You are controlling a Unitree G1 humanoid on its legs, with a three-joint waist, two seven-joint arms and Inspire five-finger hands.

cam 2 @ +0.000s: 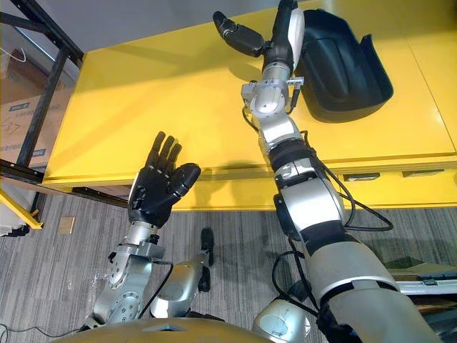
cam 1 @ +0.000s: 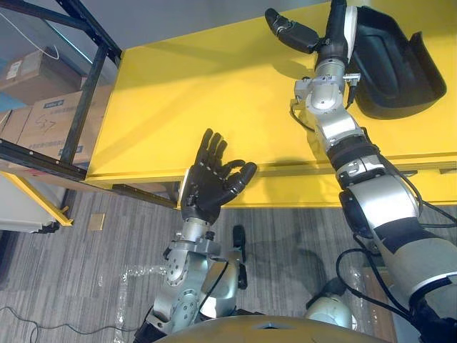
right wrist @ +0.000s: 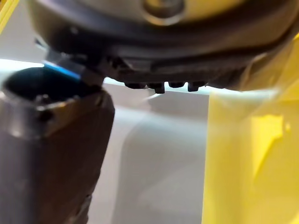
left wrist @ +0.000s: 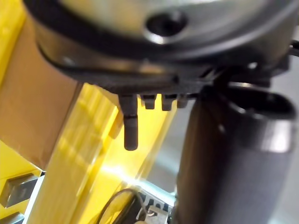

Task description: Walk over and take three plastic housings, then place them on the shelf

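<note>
Right now one black plastic housing (cam 1: 396, 64) lies at the far right of the yellow desk (cam 1: 200, 93), hollow side up. Neither hand holds it. The right hand (cam 1: 334, 28) is stretched out over the desk just beside the housing's left edge; contact can't be told. Its thumb (cam 1: 291, 32) sticks out wide to the left. Its fingers (right wrist: 159, 86) show in the right wrist view as a row of short tips, apart from the thumb, with nothing between them. The left hand (cam 1: 211, 182) is raised in front of the desk's near edge with its palm turned inward. Its fingers (cam 1: 212, 146) are mostly straight and spread, holding nothing. A black metal rack (cam 1: 86, 100) stands left of the desk, with cardboard boxes (cam 1: 43, 121) behind its frame. Grey carpet floor (cam 1: 107, 257) lies below.
</note>
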